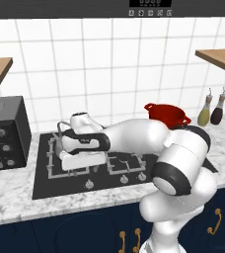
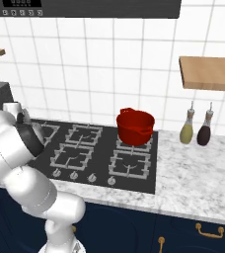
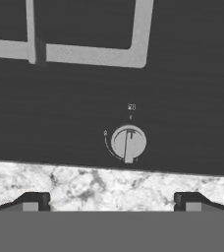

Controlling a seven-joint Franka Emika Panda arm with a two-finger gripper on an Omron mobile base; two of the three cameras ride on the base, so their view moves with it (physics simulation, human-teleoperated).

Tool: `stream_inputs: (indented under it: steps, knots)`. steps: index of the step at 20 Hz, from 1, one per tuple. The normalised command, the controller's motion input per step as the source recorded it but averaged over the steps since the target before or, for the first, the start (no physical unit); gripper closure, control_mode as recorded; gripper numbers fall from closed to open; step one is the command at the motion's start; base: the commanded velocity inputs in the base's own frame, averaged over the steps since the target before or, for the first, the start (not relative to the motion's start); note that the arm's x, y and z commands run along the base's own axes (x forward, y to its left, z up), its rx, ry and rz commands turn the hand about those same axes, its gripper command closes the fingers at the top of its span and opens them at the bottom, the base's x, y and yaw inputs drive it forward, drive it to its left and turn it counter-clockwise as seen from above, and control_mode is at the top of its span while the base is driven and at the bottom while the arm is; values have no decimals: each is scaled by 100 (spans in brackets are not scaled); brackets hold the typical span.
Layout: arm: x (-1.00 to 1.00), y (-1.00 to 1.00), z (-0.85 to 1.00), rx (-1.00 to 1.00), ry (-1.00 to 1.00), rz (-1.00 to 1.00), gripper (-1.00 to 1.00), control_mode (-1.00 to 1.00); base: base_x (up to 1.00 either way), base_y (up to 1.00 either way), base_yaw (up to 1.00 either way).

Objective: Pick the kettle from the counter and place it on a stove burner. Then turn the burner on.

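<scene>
Small round grey burner knob (image 3: pixel 128 143) sits on the black glass cooktop (image 3: pixel 182 98), just inside its front edge by the white-and-grey marbled stone counter (image 3: pixel 104 187). Pointer reads near upright. Likely stiff, small, slick: pinch across the raised bar. Two-finger gripper (image 3: pixel 109 203) open, empty, above the knob.

End effector (image 3: pixel 112 201) downward, fingers apart
</scene>
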Motion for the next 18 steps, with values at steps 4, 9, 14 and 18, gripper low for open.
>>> stream_inputs:
  steps: [4,9,14,18]
  knots:
    - [0,-24,-34,0,0,0,-100,-100,0,0,0]
    - [0,-12,-53,0,2,0,-100,-100,0,0,0]
    - [0,-3,-45,0,0,0,-100,-100,0,0,0]
    - [0,0,-22,0,0,0,-100,-100,0,0,0]
